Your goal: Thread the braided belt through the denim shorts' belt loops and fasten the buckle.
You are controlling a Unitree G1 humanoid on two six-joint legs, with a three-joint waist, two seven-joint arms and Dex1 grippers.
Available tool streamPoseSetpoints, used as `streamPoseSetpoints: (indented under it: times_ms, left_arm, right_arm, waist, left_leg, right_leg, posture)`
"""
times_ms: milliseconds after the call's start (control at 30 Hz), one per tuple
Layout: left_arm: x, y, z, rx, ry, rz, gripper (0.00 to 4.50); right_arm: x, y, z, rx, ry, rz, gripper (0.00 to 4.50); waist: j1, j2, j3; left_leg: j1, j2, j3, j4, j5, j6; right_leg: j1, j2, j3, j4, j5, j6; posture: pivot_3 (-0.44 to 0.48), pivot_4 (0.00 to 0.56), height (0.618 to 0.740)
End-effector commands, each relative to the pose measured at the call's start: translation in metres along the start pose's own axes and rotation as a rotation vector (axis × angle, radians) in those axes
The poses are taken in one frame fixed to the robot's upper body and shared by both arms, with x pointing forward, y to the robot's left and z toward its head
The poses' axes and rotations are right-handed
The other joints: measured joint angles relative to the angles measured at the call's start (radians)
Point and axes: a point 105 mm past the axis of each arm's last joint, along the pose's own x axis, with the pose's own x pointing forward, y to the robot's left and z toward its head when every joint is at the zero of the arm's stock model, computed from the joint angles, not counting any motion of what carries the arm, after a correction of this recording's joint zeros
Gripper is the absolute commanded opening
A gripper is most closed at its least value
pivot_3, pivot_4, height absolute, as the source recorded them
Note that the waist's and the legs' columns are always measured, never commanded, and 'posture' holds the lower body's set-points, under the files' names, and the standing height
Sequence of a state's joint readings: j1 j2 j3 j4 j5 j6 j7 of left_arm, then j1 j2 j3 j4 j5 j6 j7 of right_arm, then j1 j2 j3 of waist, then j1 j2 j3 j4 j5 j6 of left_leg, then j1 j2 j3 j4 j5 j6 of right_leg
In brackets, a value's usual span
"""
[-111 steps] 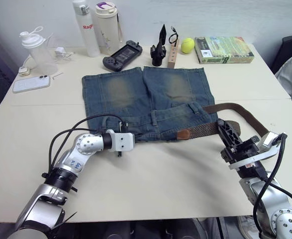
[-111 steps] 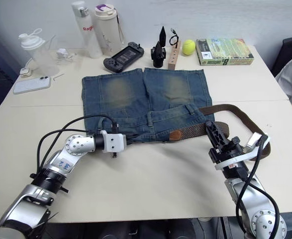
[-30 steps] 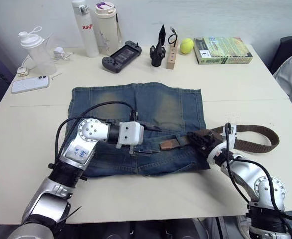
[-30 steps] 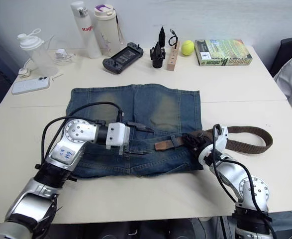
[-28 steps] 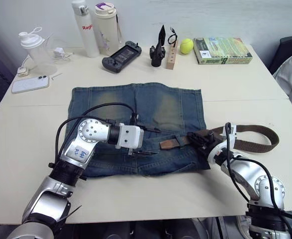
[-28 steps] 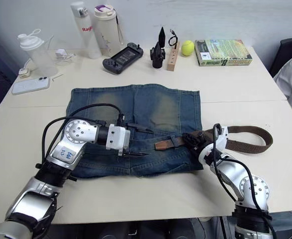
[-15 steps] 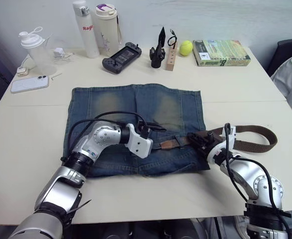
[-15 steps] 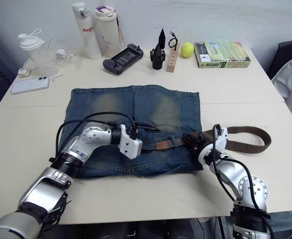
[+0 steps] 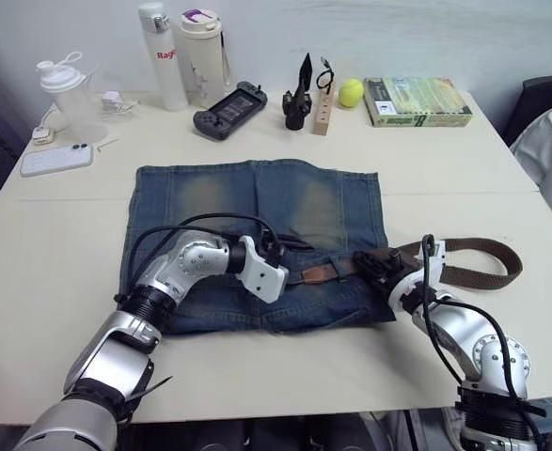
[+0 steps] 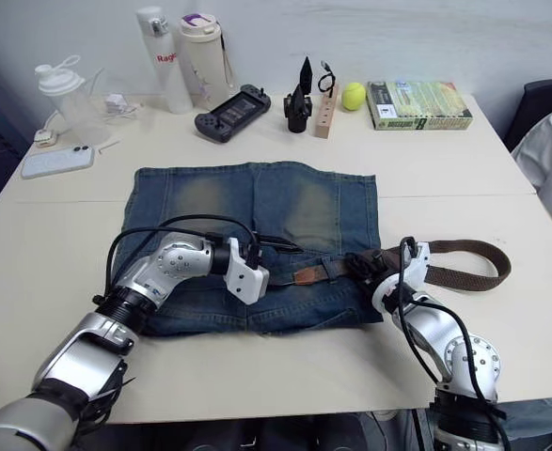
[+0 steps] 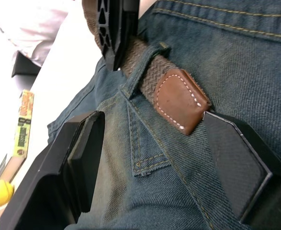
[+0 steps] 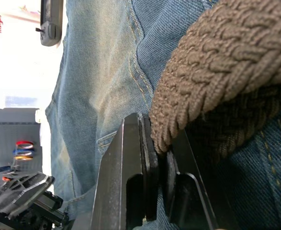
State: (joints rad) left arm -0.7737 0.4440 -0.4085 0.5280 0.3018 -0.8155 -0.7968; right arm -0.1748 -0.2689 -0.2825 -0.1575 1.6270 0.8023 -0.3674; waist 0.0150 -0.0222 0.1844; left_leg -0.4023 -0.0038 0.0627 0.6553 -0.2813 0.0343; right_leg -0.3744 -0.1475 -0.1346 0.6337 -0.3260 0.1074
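The denim shorts lie flat mid-table, waistband toward me. The braided belt curls on the table at the right and runs left onto the waistband, passing under one of the belt loops. Its brown leather tip rests on the denim between the open fingers of my left gripper, untouched. My right gripper is shut on the braided belt at the waistband's right end. The buckle is hidden from view.
Along the far edge stand two bottles, a shaker cup, a phone, a game controller, a wooden block, a tennis ball and a book. A chair is beyond the table's right edge.
My left gripper has swung right along the waistband and now straddles the belt's leather tip. The right gripper has kept its hold while moving down.
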Motion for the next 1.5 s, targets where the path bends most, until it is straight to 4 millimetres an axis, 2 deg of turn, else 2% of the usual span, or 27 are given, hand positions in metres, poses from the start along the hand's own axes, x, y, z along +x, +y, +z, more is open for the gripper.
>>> streamPoseSetpoints:
  times_ms: [33,167,367,500,600,733,800,1067,1233,1333,1400,1500]
  left_arm:
    - [0.000,-0.015,-0.001,-0.006,0.010,-0.074,3.61]
    - [0.000,-0.011,-0.002,-0.009,0.017,-0.055,3.61]
    - [0.010,0.007,0.002,0.045,0.007,0.020,3.61]
    - [0.010,0.006,0.006,0.056,-0.015,0.030,3.61]
    - [0.008,0.004,0.006,0.046,-0.016,0.031,2.90]
    - [0.005,0.000,0.006,0.056,-0.014,0.019,0.99]
    - [0.005,-0.001,0.007,0.057,-0.014,0.016,0.17]
    - [0.006,0.006,0.013,0.101,-0.010,0.028,0.08]
    - [0.007,0.008,0.014,0.115,-0.001,0.026,0.00]
    - [0.006,0.008,0.014,0.108,0.003,0.027,0.00]
    - [0.005,0.007,0.014,0.104,0.006,0.026,0.00]
    - [0.005,0.005,0.013,0.095,0.008,0.027,0.00]
  right_arm:
    - [0.001,-0.011,-0.012,0.033,0.034,-0.032,0.00]
    - [0.001,-0.010,-0.012,0.039,0.032,-0.028,0.00]
    - [0.001,-0.008,-0.018,0.021,0.054,-0.019,0.00]
    - [0.002,-0.008,-0.018,0.021,0.052,-0.021,0.00]
    - [0.001,-0.008,-0.018,0.020,0.050,-0.023,0.00]
    - [0.001,-0.010,-0.018,0.019,0.052,-0.027,0.00]
    - [0.001,-0.010,-0.018,0.019,0.054,-0.028,0.00]
    - [0.000,-0.006,-0.016,-0.011,0.048,-0.022,0.00]
    - [-0.010,0.013,-0.008,-0.011,0.011,0.059,1.99]
    - [-0.029,0.028,0.007,-0.129,-0.037,0.119,3.27]
    - [-0.041,0.041,0.010,-0.255,-0.038,0.158,3.27]
    - [-0.060,0.065,0.002,-0.465,0.018,0.244,3.27]
  waist:
    - [-0.005,0.000,0.000]
    - [-0.011,0.000,0.000]
    - [-0.013,0.000,0.000]
    - [-0.014,0.000,0.000]
    - [-0.014,0.000,0.000]
    - [-0.014,0.000,0.000]
    - [-0.014,0.000,0.000]
    - [-0.015,0.000,0.000]
    - [-0.015,0.000,0.000]
    - [-0.014,0.002,0.001]
    - [-0.013,0.002,0.001]
    - [-0.011,0.004,0.002]
  left_leg:
    - [0.000,0.000,0.000,0.000,0.000,0.000]
    - [0.000,0.000,0.000,-0.001,0.000,0.000]
    - [0.000,0.000,0.000,0.000,0.000,0.000]
    - [0.000,0.000,0.000,-0.001,0.000,0.000]
    - [0.000,0.000,0.000,-0.001,0.000,0.000]
    - [0.000,0.000,0.000,-0.001,0.000,0.000]
    - [0.000,0.000,0.000,-0.001,0.000,0.000]
    - [0.000,0.000,0.000,-0.002,0.000,0.000]
    - [-0.001,0.000,0.000,-0.002,0.000,0.000]
    - [-0.001,-0.001,0.000,-0.002,0.000,0.000]
    - [-0.002,-0.001,0.000,-0.002,0.000,0.000]
    - [-0.002,-0.001,0.001,-0.001,0.000,0.001]
  right_leg:
    - [0.000,0.000,0.000,0.000,0.000,0.000]
    - [0.000,0.000,0.000,-0.001,0.000,0.000]
    - [0.000,0.000,0.000,-0.001,0.000,0.000]
    - [0.000,0.000,0.000,-0.002,0.000,0.000]
    - [0.000,0.000,0.000,-0.002,0.000,0.000]
    - [0.000,0.000,0.000,-0.002,0.000,0.000]
    - [0.000,0.000,0.000,-0.002,0.000,0.000]
    - [0.000,0.000,0.000,-0.003,0.000,0.000]
    - [0.000,0.000,0.000,-0.003,0.000,0.000]
    - [0.000,0.000,0.000,-0.003,0.000,0.000]
    - [0.000,0.000,0.000,-0.004,0.000,0.001]
    - [0.000,0.000,0.000,-0.004,0.001,0.002]
  posture:
    - [0.000,0.150,0.720]
    - [0.000,0.150,0.720]
    - [0.000,0.150,0.720]
    - [0.000,0.150,0.720]
    - [0.000,0.150,0.720]
    - [0.000,0.150,0.720]
    - [0.000,0.150,0.720]
    - [0.000,0.150,0.720]
    - [0.000,0.150,0.720]
    - [0.000,0.150,0.720]
    - [0.000,0.150,0.720]
    - [0.000,0.150,0.720]
